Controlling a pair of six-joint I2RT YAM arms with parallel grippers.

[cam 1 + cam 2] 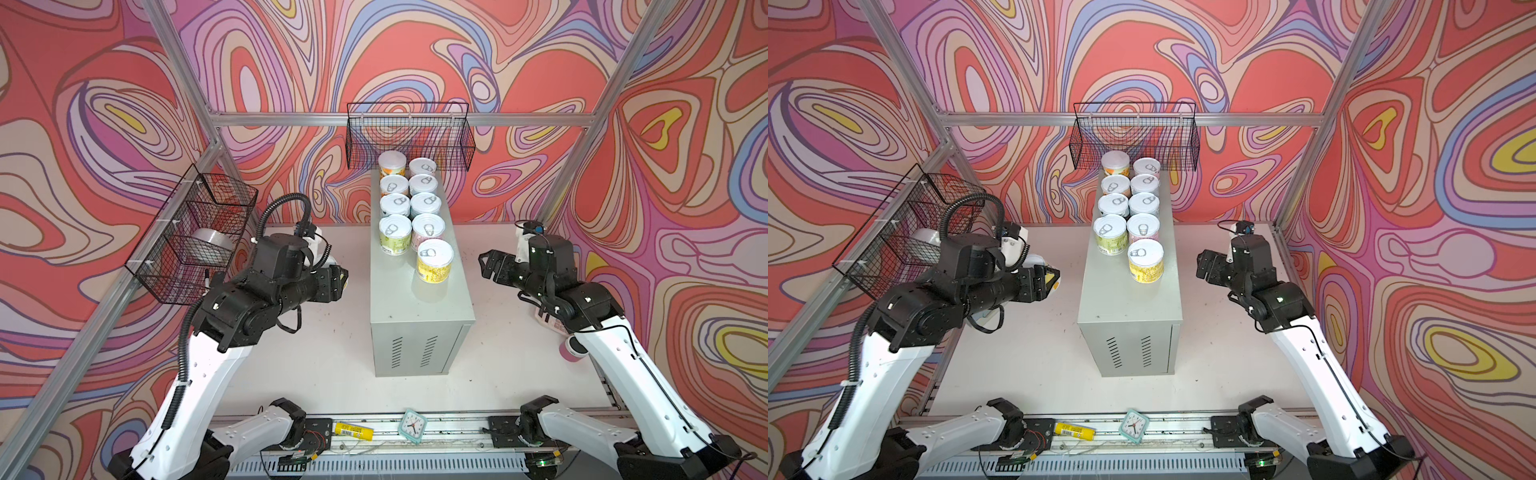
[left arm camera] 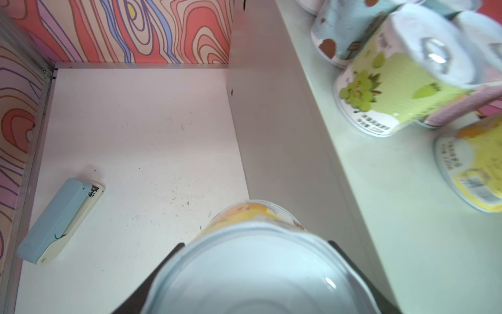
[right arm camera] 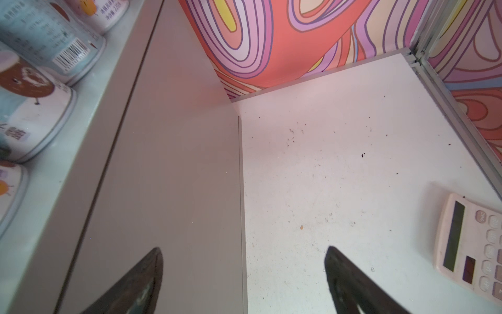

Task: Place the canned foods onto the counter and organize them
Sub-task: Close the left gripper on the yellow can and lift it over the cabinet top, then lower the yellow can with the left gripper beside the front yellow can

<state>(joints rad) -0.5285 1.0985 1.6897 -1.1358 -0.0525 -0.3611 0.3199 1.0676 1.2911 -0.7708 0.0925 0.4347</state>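
so the left gripper (image 1: 338,282), at 9 o'clock of the counter (image 1: 415,316), is clamped on what looks like a yellow-label can (image 2: 252,271), nine more cans (image 1: 424,203) sit on top toward 12, and the right gripper (image 1: 487,266) at 3 o'clock is gaping, empty

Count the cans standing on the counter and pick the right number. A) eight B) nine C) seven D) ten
B: nine cans stand on the counter in two columns, four in one and five in the other. The tenth can is off the counter, clamped in the left jaws.
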